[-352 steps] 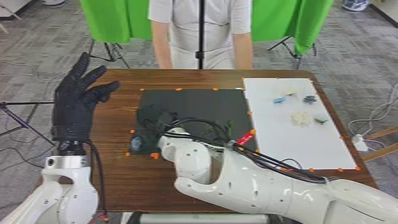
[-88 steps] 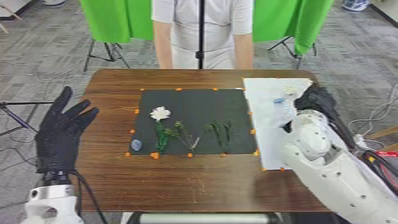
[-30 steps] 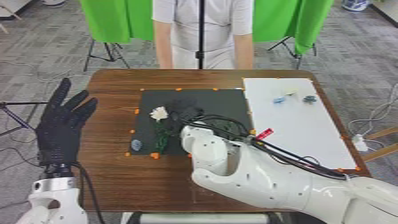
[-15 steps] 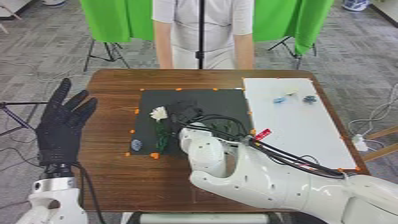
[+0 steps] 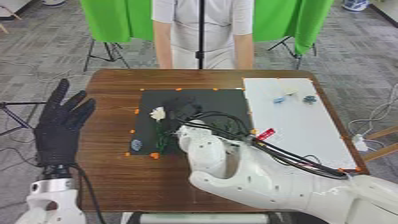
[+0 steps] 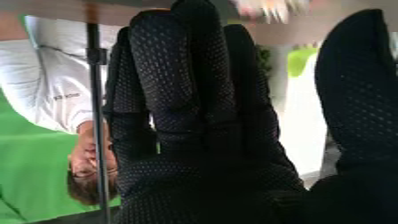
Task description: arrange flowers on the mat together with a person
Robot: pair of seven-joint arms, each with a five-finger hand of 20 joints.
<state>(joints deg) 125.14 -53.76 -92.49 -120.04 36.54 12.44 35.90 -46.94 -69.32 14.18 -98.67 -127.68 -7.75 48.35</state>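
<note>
I have my right hand (image 5: pixel 184 107) over the black mat (image 5: pixel 213 97) on the brown desk (image 5: pixel 151 185), my white arm reaching in across the near right side. The right wrist view shows that right hand (image 6: pixel 209 172) wide, its fingers straight and close together and the thumb standing well apart from them. A pinkish-white bloom (image 6: pixel 268 7) shows beyond the fingertips there, blurred, and a bit of green leaf (image 6: pixel 264 56) shows beside the fingers, on the side toward the thumb. In the head view, a white flower (image 5: pixel 158 113) lies on the left part of the mat, just beside my right hand, its green stem running toward the near edge. Near the mat's near left corner is a small bluish oval piece (image 5: pixel 136 145). To the right of the mat lies a white sheet (image 5: pixel 302 135), and on its far part are a pale yellowish flower (image 5: pixel 290 92), a light blue one (image 5: pixel 279 100) and a darker blue-green one (image 5: pixel 309 99), close to one another. My left hand (image 5: pixel 57 140) is raised at the desk's left side, wide too, with straight, spread fingers, well apart from the mat.
</note>
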